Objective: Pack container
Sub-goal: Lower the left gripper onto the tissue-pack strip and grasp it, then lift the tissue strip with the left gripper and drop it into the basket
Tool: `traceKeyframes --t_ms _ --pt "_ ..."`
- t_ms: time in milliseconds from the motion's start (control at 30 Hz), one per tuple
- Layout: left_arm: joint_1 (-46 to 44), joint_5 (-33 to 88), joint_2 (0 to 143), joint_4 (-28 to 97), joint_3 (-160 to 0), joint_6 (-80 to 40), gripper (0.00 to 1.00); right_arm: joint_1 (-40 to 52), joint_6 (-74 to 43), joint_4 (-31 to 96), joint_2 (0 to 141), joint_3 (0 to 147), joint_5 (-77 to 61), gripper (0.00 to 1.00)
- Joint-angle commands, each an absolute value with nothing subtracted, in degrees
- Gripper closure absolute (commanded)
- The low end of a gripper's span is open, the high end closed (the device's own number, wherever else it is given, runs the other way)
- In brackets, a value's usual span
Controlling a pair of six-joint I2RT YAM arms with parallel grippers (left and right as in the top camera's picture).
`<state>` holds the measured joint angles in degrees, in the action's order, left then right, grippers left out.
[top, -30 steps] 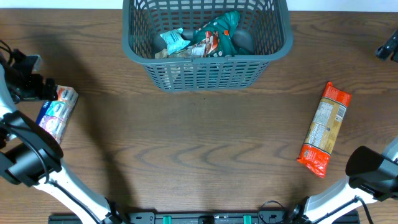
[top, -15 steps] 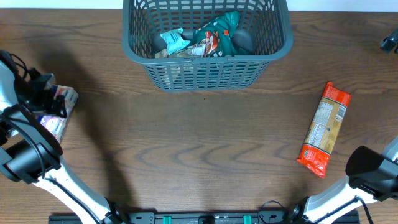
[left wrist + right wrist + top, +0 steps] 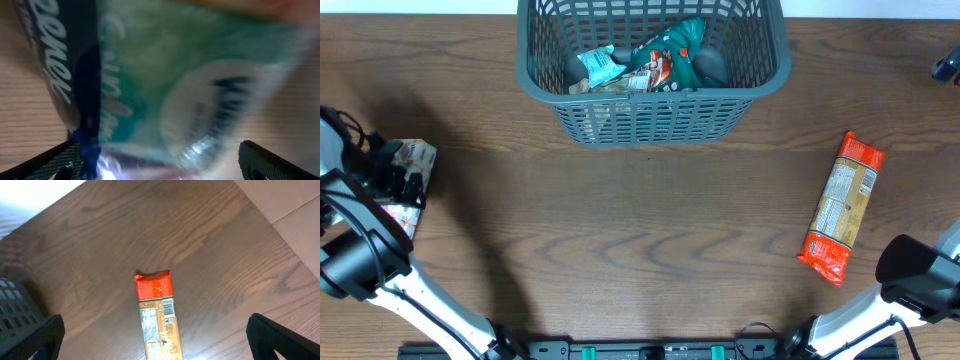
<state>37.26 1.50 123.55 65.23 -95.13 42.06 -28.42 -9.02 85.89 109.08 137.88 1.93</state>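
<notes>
Overhead, a dark brown wood-grain table [image 3: 620,240] fills nearly the whole view, with a pale strip of the room beyond its far edge. The right wrist view shows a beige surface past the table's corner. The large dark grey plastic container with lattice sides [image 3: 650,118] stands at the far middle of the table, well apart from both grippers and between them. A heap of crumpled teal and red packets [image 3: 655,60] lies inside it. The right gripper [image 3: 155,335] hangs high with its fingers spread wide and nothing between them. A long orange-and-cream plastic packet [image 3: 842,207] lies flat on the wood below it. The left gripper [image 3: 400,175] is low over a teal and dark blue soft packet with white lettering [image 3: 165,85]. Its fingers are spread to either side of that packet, which blurs and fills the left wrist view. Whether the fingers touch it cannot be told.
</notes>
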Motion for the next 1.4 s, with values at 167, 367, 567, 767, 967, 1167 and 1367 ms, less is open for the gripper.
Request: traceKeyframes --t_ms 167,367,567,767,967,1167,1367 --pt "38.1 1.0 124.2 63.4 -93.5 42.3 0.01 -28.5 -10.7 86.1 109.0 137.9 1.9 0.01" --pt "38.1 1.1 124.2 62.4 -93.4 40.4 0.07 -28.5 -10.7 86.4 109.0 137.9 1.9 0.01" --pt "38.1 2.5 124.2 59.9 -91.9 39.8 0.14 -28.5 -10.7 86.5 109.0 137.9 1.9 0.01" --pt "38.1 2.5 124.2 56.8 -86.4 39.8 0.08 -28.5 -10.7 86.6 109.0 137.9 1.9 0.01" --pt "38.1 6.9 123.9 56.2 -84.2 36.2 0.05 -28.5 -10.2 86.8 109.0 137.9 1.9 0.01" --pt "37.9 11.2 123.5 56.4 -84.4 34.7 0.26 -28.5 -9.5 88.4 109.0 137.9 1.9 0.01" --pt "35.9 11.2 121.1 57.2 -88.5 26.5 0.64 -28.5 -8.6 88.5 109.0 137.9 1.9 0.01"
